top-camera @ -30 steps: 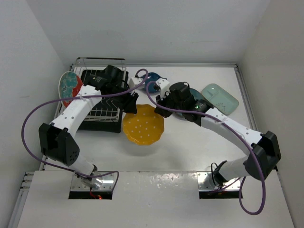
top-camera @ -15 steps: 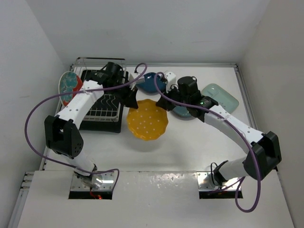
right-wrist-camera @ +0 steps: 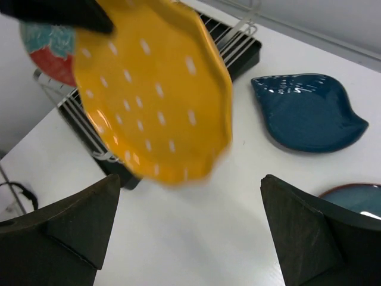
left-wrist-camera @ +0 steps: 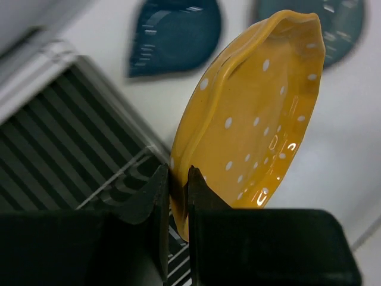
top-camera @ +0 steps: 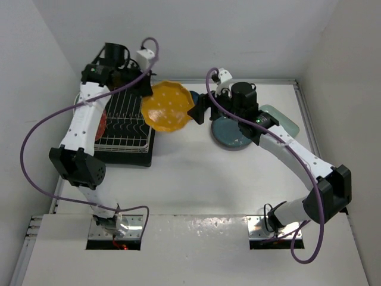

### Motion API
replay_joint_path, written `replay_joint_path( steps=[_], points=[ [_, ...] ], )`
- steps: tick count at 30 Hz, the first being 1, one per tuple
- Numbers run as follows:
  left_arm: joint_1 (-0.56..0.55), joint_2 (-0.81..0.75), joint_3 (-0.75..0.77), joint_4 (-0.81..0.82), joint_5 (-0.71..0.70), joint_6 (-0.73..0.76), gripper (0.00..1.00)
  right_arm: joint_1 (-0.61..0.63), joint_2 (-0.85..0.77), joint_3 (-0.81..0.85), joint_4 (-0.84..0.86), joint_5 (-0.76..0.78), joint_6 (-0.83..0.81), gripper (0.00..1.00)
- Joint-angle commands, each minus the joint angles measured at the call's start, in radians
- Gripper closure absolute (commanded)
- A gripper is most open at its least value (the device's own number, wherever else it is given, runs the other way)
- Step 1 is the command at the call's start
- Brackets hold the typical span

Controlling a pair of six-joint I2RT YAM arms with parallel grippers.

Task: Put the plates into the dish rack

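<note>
The yellow plate [top-camera: 168, 106] hangs off the table [top-camera: 196, 179], somewhat tilted at the far right corner of the rack [top-camera: 122, 128]. The left gripper [left-wrist-camera: 177, 179] is clamped on its rim, one black finger on each face. The plate is glossy, scalloped at the edge and sprinkled with pale dots. In the left wrist view its lower rim is lost behind the fingers. In the right wrist view its top is cut off and its edge is blurred.

The rack is silver wire with upright prongs over a black tray [top-camera: 128, 159], and the left arm covers much of it from above. The red plate [right-wrist-camera: 49, 52] shows only as a slice with a teal flower at the rack's left side, half behind the yellow plate. Whether it sits between prongs cannot be told.

The blue plate [right-wrist-camera: 306, 110], leaf-shaped and shiny, lies flat on the table right of the rack (from above it is almost wholly hidden). The right gripper [top-camera: 201, 108] hovers near it with jaws wide apart and nothing between them. The teal plate [top-camera: 232, 132] is round and lies flat, partly under the right arm. The mint plate [top-camera: 284, 122] lies just beyond, also partly covered by the arm.
</note>
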Motion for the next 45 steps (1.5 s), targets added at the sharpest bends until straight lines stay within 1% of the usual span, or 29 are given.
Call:
replay_joint_path(
  steps=[1, 2, 4, 5, 7, 8, 10, 11, 12, 14, 15, 18, 21, 23, 26, 27, 31, 37, 43, 45],
  points=[
    [0.071, -0.069, 0.156, 0.05, -0.212, -0.104, 1.0, -0.003, -0.016, 0.007, 0.051, 0.099, 0.041, 0.0],
    [0.08, -0.095, 0.169, 0.066, -0.397, -0.113, 1.0, -0.003, -0.026, -0.011, 0.053, 0.126, 0.05, 0.0],
    [0.092, -0.132, 0.157, 0.11, -0.59, -0.113, 1.0, -0.006, -0.038, -0.028, 0.05, 0.166, 0.06, 0.0],
    [0.102, -0.17, 0.121, 0.13, -0.773, -0.113, 1.0, -0.005, -0.053, -0.059, 0.079, 0.178, 0.066, 0.0],
    [0.111, -0.204, 0.078, 0.179, -0.921, -0.125, 1.0, -0.005, -0.053, -0.083, 0.094, 0.189, 0.074, 0.0],
    [0.122, -0.219, 0.022, 0.196, -1.031, -0.136, 1.0, -0.006, -0.056, -0.09, 0.094, 0.191, 0.075, 0.0],
    [0.131, -0.263, -0.041, 0.239, -1.122, -0.18, 1.0, -0.003, -0.053, -0.102, 0.094, 0.192, 0.077, 0.0],
    [0.131, -0.277, -0.073, 0.251, -1.202, -0.196, 1.0, -0.006, -0.052, -0.105, 0.094, 0.191, 0.077, 0.0],
    [0.14, -0.29, -0.131, 0.265, -1.229, -0.205, 1.0, -0.006, -0.047, -0.106, 0.093, 0.191, 0.078, 0.0],
    [0.149, -0.319, -0.184, 0.306, -1.243, -0.19, 1.0, -0.006, -0.044, -0.11, 0.091, 0.191, 0.078, 0.0],
    [0.149, -0.328, -0.242, 0.326, -1.256, -0.19, 1.0, -0.003, -0.043, -0.114, 0.091, 0.192, 0.08, 0.0],
    [0.149, -0.351, -0.326, 0.42, -1.285, -0.133, 1.0, -0.008, -0.041, -0.119, 0.094, 0.189, 0.083, 0.0],
    [0.149, -0.351, -0.345, 0.489, -1.322, -0.087, 1.0, -0.009, -0.042, -0.123, 0.091, 0.185, 0.089, 0.0],
    [0.158, -0.351, -0.388, 0.535, -1.365, -0.059, 1.0, -0.009, -0.047, -0.131, 0.088, 0.186, 0.092, 0.0],
    [0.158, -0.351, -0.422, 0.638, -1.396, -0.013, 1.0, -0.012, -0.058, -0.146, 0.087, 0.188, 0.097, 0.0],
    [0.158, -0.351, -0.433, 0.638, -1.407, -0.013, 1.0, -0.018, -0.061, -0.148, 0.088, 0.189, 0.097, 0.0],
    [0.158, -0.333, -0.445, 0.652, -1.369, 0.01, 1.0, -0.021, -0.062, -0.156, 0.087, 0.186, 0.1, 0.0],
    [0.158, -0.333, -0.563, 0.745, -1.359, 0.041, 1.0, -0.017, -0.062, -0.157, 0.079, 0.178, 0.106, 0.0],
    [0.168, -0.322, -0.643, 0.79, -1.35, 0.06, 1.0, -0.031, -0.07, -0.162, 0.071, 0.171, 0.109, 0.0],
    [0.178, -0.322, -0.658, 0.776, -1.313, 0.044, 1.0, -0.034, -0.073, -0.165, 0.07, 0.169, 0.11, 0.0]
  ],
)
